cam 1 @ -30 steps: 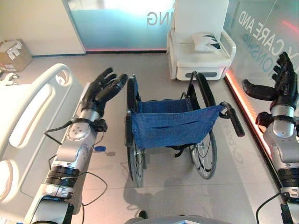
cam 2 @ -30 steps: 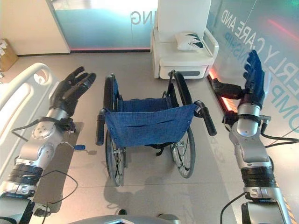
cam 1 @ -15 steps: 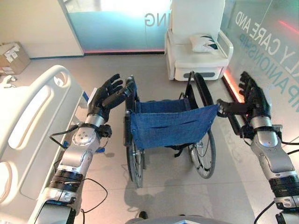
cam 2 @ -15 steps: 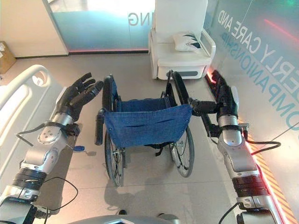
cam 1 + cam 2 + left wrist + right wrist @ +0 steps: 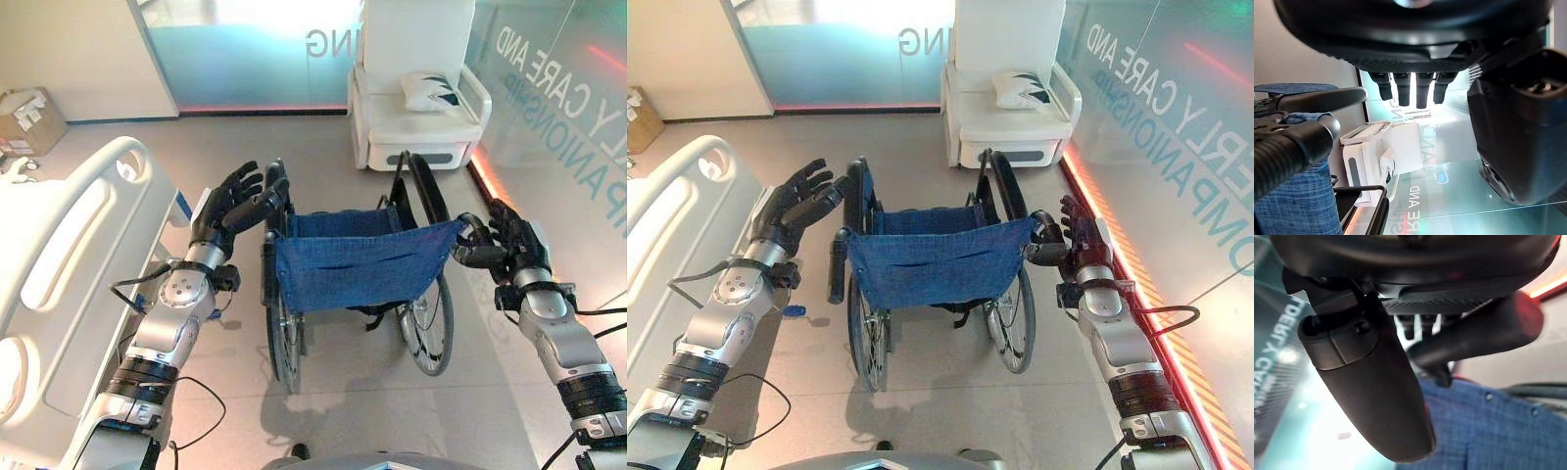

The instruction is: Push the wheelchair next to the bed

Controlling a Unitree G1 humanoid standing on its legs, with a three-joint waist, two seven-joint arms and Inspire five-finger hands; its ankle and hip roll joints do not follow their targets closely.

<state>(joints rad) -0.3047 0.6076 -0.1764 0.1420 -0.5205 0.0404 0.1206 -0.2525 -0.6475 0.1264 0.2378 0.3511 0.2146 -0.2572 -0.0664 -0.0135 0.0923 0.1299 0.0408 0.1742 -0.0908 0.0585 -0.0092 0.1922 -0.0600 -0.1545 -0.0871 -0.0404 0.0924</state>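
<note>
The wheelchair (image 5: 358, 274) is standing on the floor beside the bed (image 5: 59, 264). The right hand (image 5: 511, 240) is lying against its right push handle (image 5: 477, 253), fingers straight. The left hand (image 5: 235, 201) is hovering spread open just off the left handle (image 5: 837, 264).

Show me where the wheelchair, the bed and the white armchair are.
wheelchair (image 5: 358, 266), left eye view, on the blue backrest cloth.
bed (image 5: 69, 230), left eye view, on the white side rail.
white armchair (image 5: 416, 125), left eye view, on the seat cushion.

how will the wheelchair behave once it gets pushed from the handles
The wheelchair should roll readily on its large rear wheels over the smooth floor. Its blue sling back looks floppy, so pushing belongs on the stiff handles. With the right hand at its grip and the left hand open and off, it may veer.
</note>
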